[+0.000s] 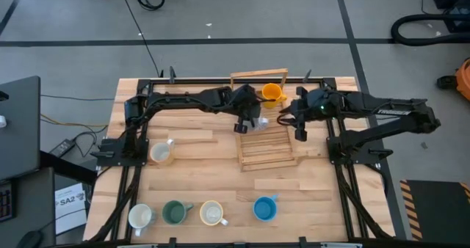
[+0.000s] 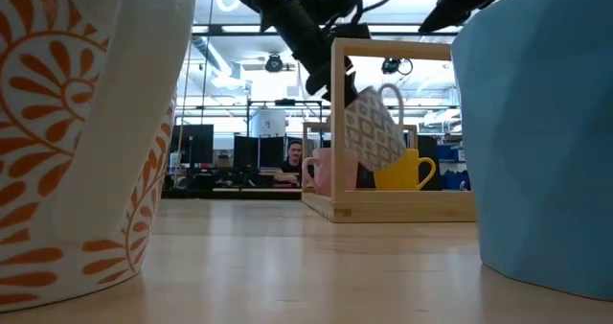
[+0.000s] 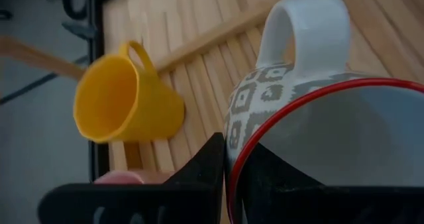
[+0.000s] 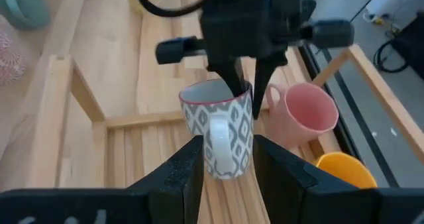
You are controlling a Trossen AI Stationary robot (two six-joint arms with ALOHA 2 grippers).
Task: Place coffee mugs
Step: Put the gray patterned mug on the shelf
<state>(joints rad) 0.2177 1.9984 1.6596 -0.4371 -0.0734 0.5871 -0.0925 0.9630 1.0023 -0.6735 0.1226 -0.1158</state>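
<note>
Mugs sit all over the wooden table (image 1: 198, 141) — the patterned white mug (image 4: 218, 128) with a red rim hangs in the air over the slatted wooden rack (image 1: 266, 149), tilted. The left gripper (image 1: 246, 122) pinches its rim, fingers clamped on the mug's wall. On the rack's far side rest the orange mug (image 1: 272, 94) and the pink mug (image 4: 301, 114). The right gripper (image 1: 299, 127) hovers just right of the held mug, fingers apart, holding nothing. Along the near edge stand a white mug (image 1: 140, 216), green mug (image 1: 174, 212), cream mug (image 1: 211, 213) and blue mug (image 1: 264, 208) — another cream mug (image 1: 160, 152) stands at the left.
</note>
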